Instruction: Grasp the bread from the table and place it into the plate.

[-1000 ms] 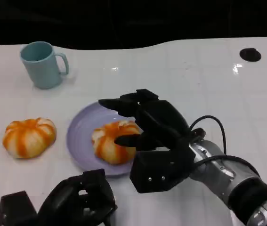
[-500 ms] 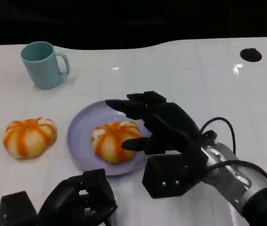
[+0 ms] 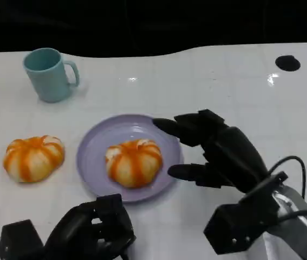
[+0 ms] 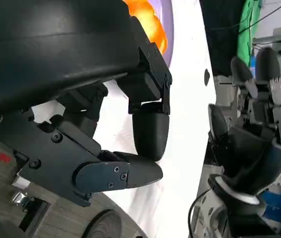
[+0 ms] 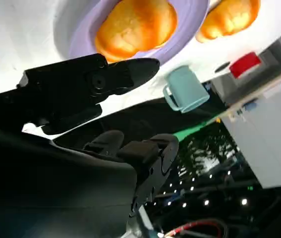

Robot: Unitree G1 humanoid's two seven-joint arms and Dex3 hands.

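Observation:
An orange-and-white striped bread roll (image 3: 133,162) lies in the purple plate (image 3: 96,143) at the table's middle; the right wrist view shows the same roll (image 5: 136,27) on the plate (image 5: 192,22). A second roll (image 3: 33,157) sits on the table left of the plate, seen too as the second roll (image 5: 231,18). My right hand (image 3: 218,149) hovers just right of the plate, fingers spread, holding nothing. My left hand (image 3: 85,233) rests at the near edge with fingers curled in and nothing in them; the left wrist view shows its curled fingers (image 4: 145,124).
A light blue mug (image 3: 49,73) stands at the back left. A black round hole (image 3: 287,63) marks the table's far right. White tabletop stretches to the right of my right hand.
My right hand has drawn back to the right and toward me, off the roll in the plate, with its fingers apart. The roll stays in the plate. My left hand has not moved.

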